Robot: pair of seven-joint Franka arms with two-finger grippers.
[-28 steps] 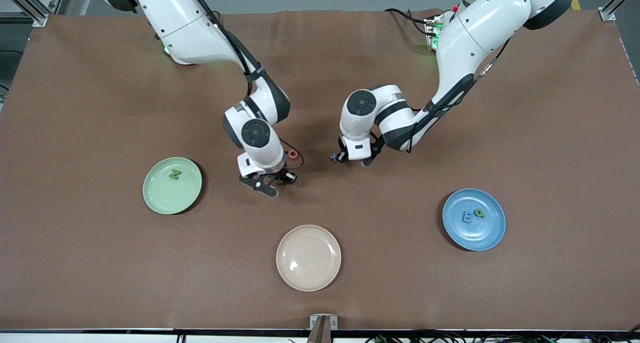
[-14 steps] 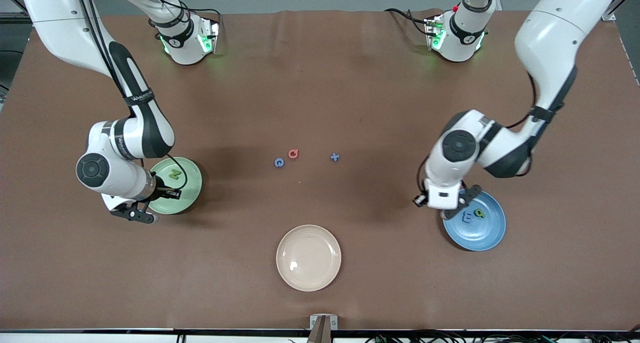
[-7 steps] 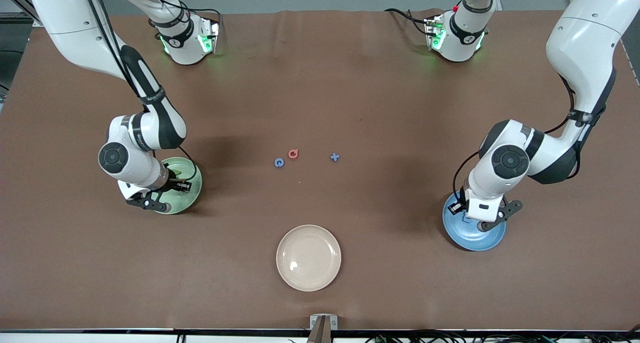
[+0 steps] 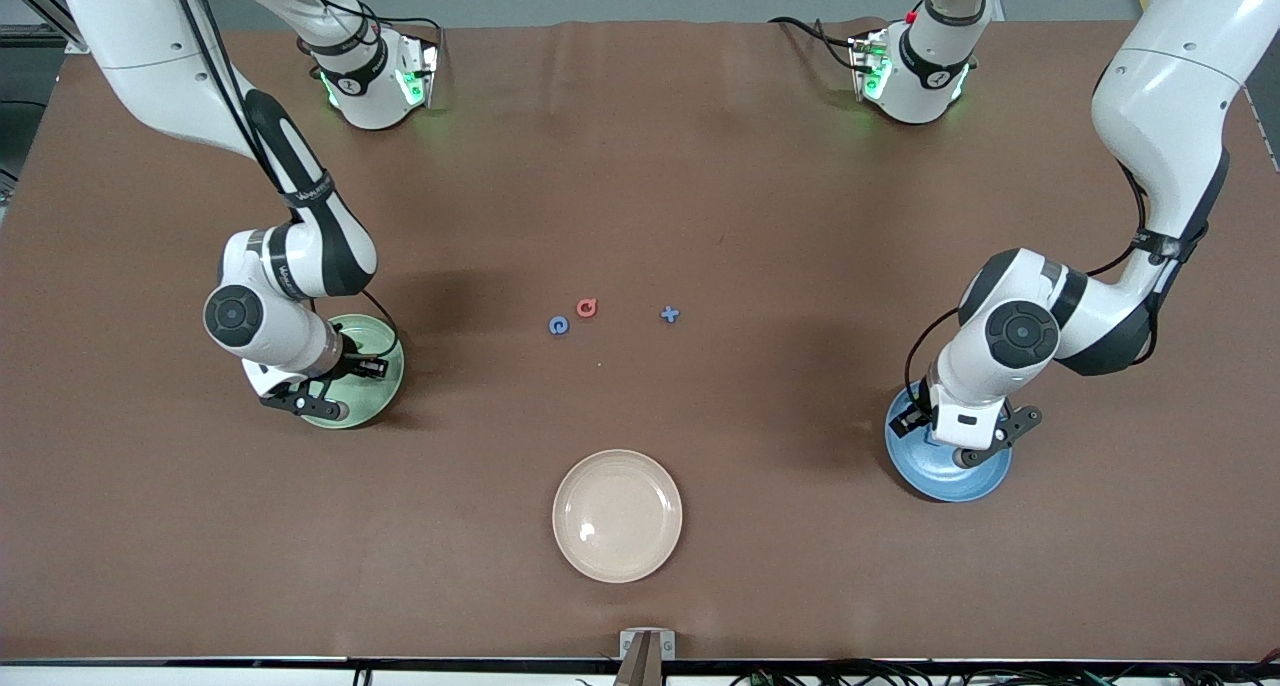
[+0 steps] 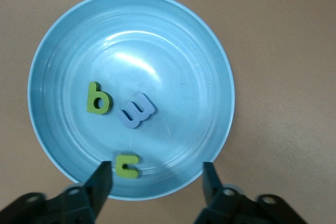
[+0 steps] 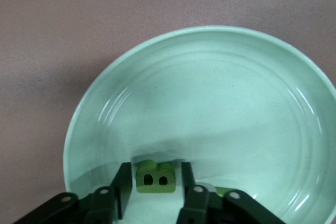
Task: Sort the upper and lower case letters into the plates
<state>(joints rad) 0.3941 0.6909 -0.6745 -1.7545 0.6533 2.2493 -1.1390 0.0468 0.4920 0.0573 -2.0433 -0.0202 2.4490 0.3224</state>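
The left gripper [image 5: 156,174] hangs released over the blue plate [image 5: 210,66] near the table's front edge. The right gripper [image 6: 153,188] brackets a green letter [image 6: 155,177] in the green plate [image 6: 220,98] — whether it grips cannot be told. The letters look light, stiff and thin — best pinched across their edges.

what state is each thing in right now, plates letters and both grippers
blue plate: holds three letters.
green b: flat in blue plate.
blue E: flat in blue plate.
green c: flat in blue plate, released.
left gripper: open over blue plate.
green plate: under right gripper.
green B: between right gripper's fingers.
right gripper: fingers beside the B, just apart.
cream plate: empty.
three loose letters: on table.
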